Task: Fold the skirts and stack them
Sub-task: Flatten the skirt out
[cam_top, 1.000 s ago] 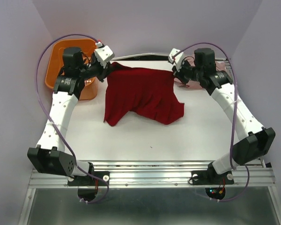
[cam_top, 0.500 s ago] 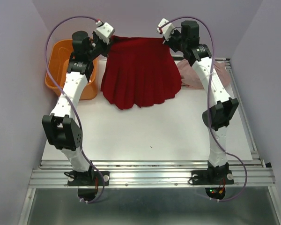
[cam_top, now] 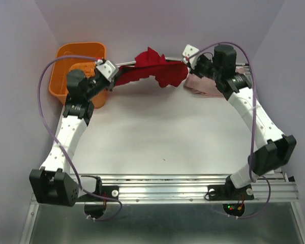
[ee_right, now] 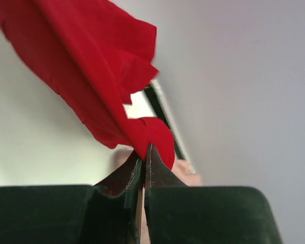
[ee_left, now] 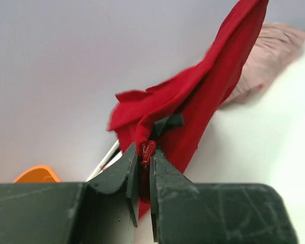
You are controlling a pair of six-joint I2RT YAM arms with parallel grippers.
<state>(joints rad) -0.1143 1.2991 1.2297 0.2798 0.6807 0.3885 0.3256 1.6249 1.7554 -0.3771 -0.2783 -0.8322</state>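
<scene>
Hazard 1: left end effector [ee_left: 145, 152], clamped shut on a thin pinch of the red skirt [cam_top: 152, 68], just right of the orange basket [cam_top: 79, 47]. So little cloth sits between the fingers that a tug could pull it free.

Hazard 2: right end effector [ee_right: 144, 152], likewise closed on the opposite corner, well right of the basket.

Hazard 3: red skirt slung airborne between them above the worktop [cam_top: 162, 132], bunched and blurred. It may land crumpled, or drape over the pink skirt [cam_top: 203, 85], which lies far right of the basket.

Count: end effectors, two; worktop, one; skirts, two (one red, one pink); basket, one.
</scene>
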